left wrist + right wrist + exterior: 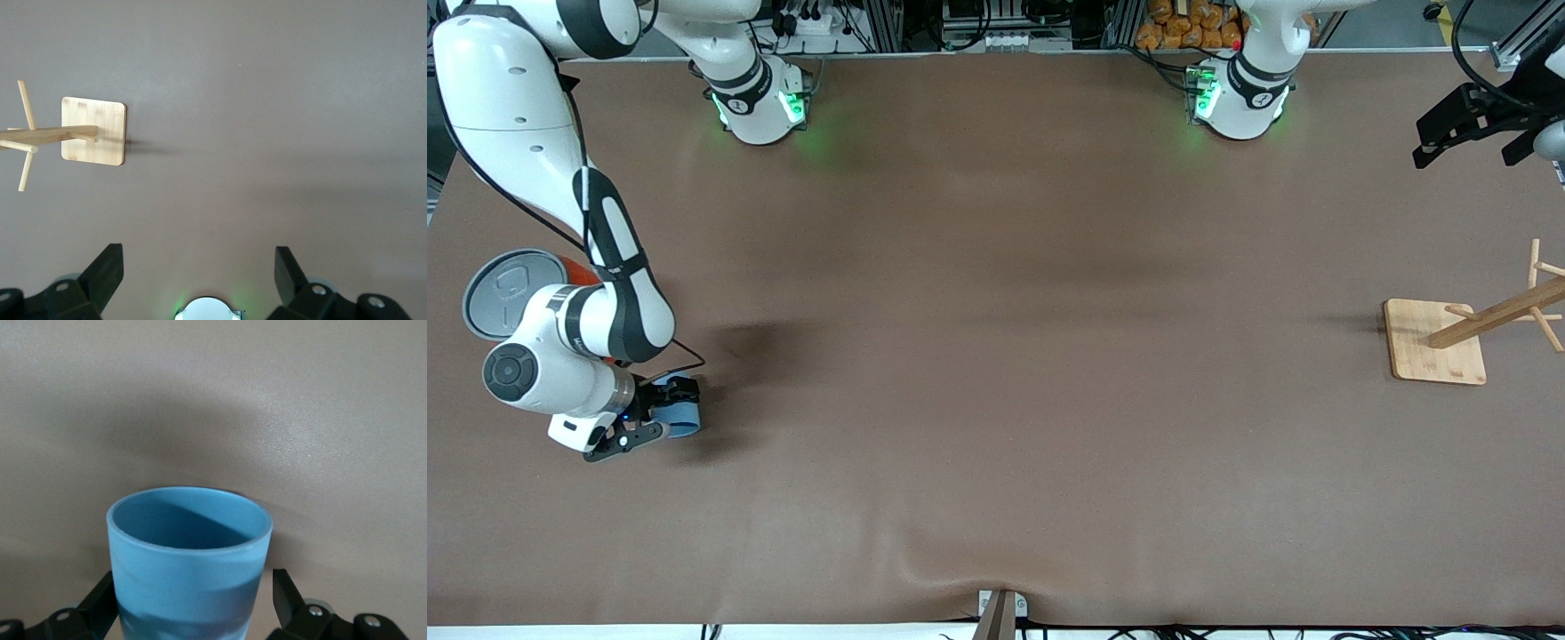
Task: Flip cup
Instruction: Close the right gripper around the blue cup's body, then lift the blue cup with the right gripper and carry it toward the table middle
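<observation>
With the cup point(189, 563) sideways between its open jaws, right gripper point(643, 418) hovers low over the counter point(996, 356). Squeeze firmly, roll wrist slowly, set base down flat. Left gripper point(199, 280) waits, jaws apart, holding nothing.

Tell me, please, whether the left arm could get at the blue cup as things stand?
Probably not: the cup sits between the right hand's fingers at the right arm's end of the table, while the left hand waits open above the opposite end, near the wooden rack.

Even overhead light, soft shadows, sharp
</observation>
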Robot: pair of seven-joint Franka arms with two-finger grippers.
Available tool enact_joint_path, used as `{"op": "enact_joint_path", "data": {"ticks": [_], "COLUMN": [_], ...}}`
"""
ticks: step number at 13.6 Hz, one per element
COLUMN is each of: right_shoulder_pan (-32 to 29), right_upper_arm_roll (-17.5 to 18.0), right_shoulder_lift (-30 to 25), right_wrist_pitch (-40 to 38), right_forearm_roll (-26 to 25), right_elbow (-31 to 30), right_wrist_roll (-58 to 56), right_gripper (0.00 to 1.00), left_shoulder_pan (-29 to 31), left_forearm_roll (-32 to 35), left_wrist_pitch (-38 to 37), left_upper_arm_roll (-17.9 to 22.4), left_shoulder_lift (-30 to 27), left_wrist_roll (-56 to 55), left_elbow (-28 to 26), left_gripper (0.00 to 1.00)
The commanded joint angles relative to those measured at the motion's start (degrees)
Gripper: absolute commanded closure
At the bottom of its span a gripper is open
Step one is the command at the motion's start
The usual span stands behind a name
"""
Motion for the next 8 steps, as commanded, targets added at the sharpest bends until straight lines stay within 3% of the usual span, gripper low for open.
{"op": "enact_joint_path", "data": {"ticks": [1,6,8], "right_shoulder_pan": [-1.1,-1.1,-1.0], "right_upper_arm_roll": [0.8,0.8,0.8], "right_shoulder_lift": [0.8,0.8,0.8], "right_wrist_pitch": [0.0,0.1,0.4], "right_forearm_roll": [-0.1,-0.2,-0.2], "right_elbow": [1.5,1.5,1.5], "right_wrist_roll": [-1.1,-3.5,-3.5], "right_gripper": [0.39,0.86,0.95], "left_shoulder_pan": [0.6,0.5,0.5], "left_forearm_roll": [-0.8,-0.8,-0.8], "left_wrist_pitch": [-0.4,-0.4,-0.4], "left_upper_arm_roll": [-0.2,-0.3,-0.3], "left_shoulder_lift": [0.1,0.0,0.1], "left_wrist_roll": [0.0,0.0,0.0], "left_elbow": [0.7,0.8,0.7], "left_gripper": [0.00,0.00,0.00]}}
